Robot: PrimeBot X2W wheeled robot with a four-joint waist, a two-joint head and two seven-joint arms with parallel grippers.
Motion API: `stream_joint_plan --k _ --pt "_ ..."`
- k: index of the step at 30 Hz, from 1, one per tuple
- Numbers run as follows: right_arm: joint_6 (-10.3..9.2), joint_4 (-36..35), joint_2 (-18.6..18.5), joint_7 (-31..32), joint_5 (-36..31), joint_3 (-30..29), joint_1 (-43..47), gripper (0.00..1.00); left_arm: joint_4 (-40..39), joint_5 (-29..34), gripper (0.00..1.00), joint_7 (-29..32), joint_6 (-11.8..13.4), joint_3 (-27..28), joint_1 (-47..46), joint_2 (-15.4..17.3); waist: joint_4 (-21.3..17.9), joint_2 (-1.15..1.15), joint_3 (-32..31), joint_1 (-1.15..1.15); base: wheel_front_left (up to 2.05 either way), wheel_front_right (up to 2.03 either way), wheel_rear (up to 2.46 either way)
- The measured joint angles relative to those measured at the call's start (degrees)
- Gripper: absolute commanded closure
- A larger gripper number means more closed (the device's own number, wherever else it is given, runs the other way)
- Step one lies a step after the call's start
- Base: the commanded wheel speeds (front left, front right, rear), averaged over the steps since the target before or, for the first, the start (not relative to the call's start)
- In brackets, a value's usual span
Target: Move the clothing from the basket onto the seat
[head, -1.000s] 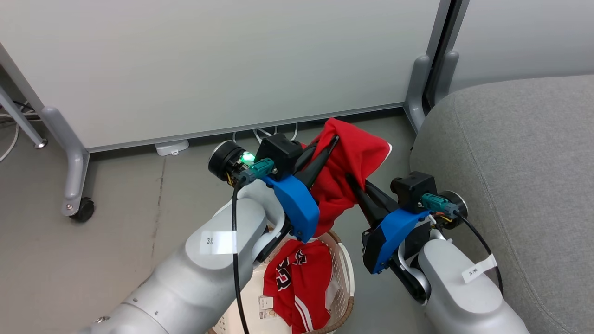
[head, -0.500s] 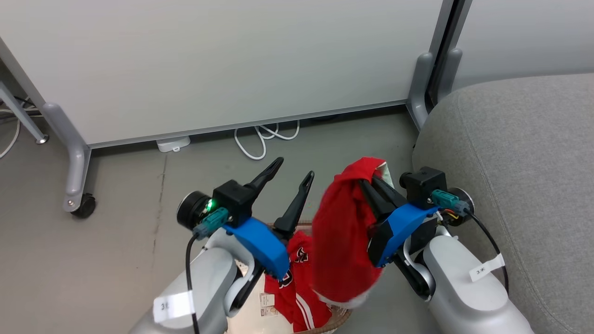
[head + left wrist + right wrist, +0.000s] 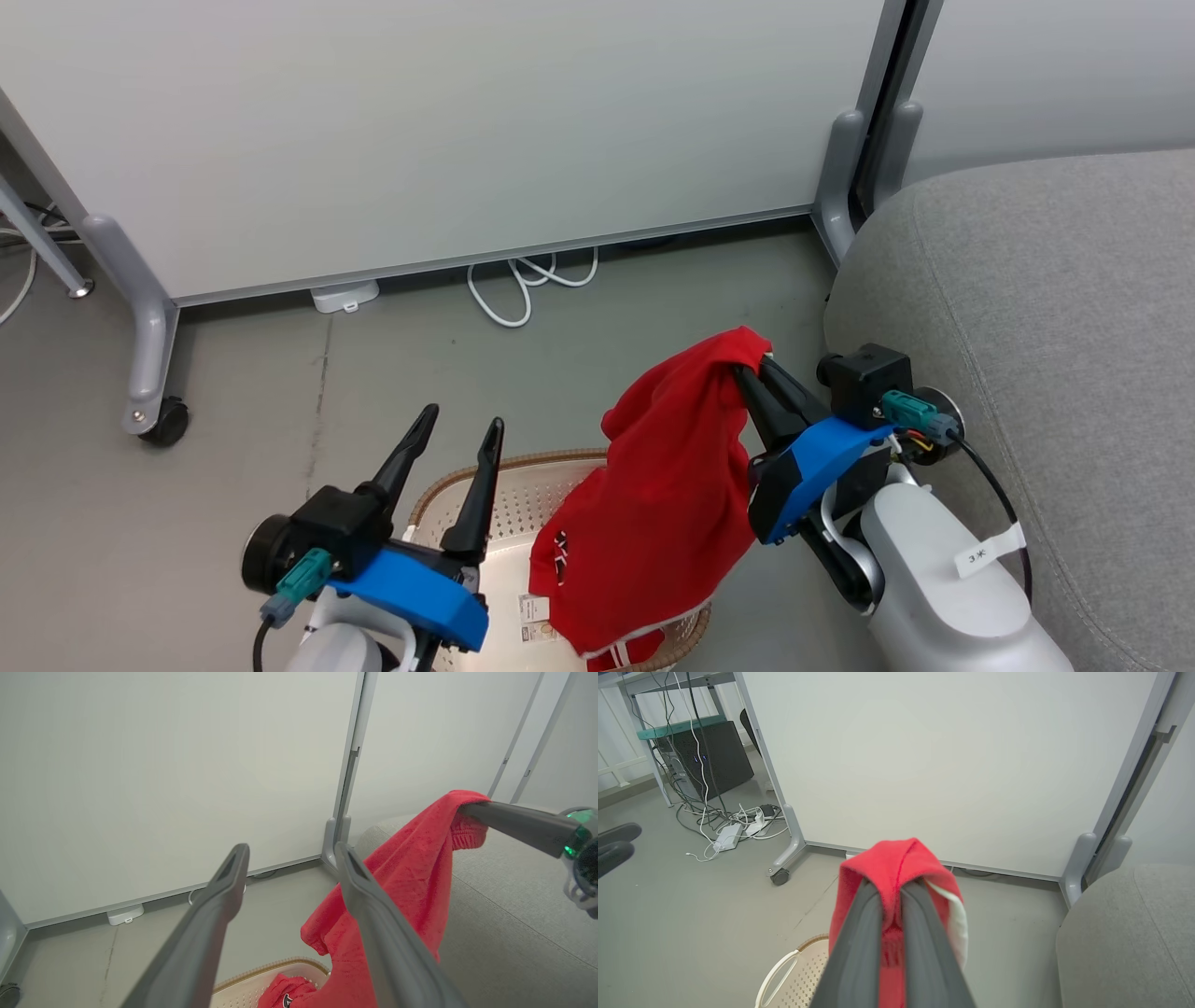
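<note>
One piece of red clothing [image 3: 672, 495] hangs from my right gripper [image 3: 747, 366], which is shut on its top edge. It dangles over the right end of the cream basket [image 3: 485, 471]. A second red piece with white stripes [image 3: 627, 651] lies in the basket, mostly hidden behind the hanging one. My left gripper [image 3: 462, 420] stands open and empty over the basket's left end. The grey seat [image 3: 1046, 308] is just right of my right arm. In the right wrist view my gripper [image 3: 892, 886] pinches the red cloth [image 3: 896, 858]. The left wrist view has my open gripper [image 3: 290, 851] beside the cloth [image 3: 411, 868].
A white partition panel [image 3: 448, 131] on grey wheeled feet [image 3: 166, 420] stands behind the basket. A white cable [image 3: 523, 289] and a small white box [image 3: 345, 296] lie at its base. A computer and tangled cables [image 3: 710, 765] sit far left.
My left gripper let go of the red clothing, opened, and dropped back to the lower left. The clothing now hangs from my right gripper alone, lower and over the basket.
</note>
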Motion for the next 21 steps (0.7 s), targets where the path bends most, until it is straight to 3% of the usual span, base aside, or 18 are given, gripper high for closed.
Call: stream_joint_plan --k 6,21 --pt "0.0 -0.85 0.0 0.22 -0.49 -1.03 0.76 1.0 -1.92 2.64 0.0 -0.03 -0.55 6.38 4.89 -1.66 0.0 0.0 -0.12 0.0 0.0 0.0 0.0" --pt "0.0 -2.21 0.0 0.94 -1.49 -1.2 0.99 1.0 -1.69 5.35 0.0 -0.04 -1.15 9.67 6.28 -3.35 -2.03 0.0 0.17 0.0 0.0 0.0 0.0"
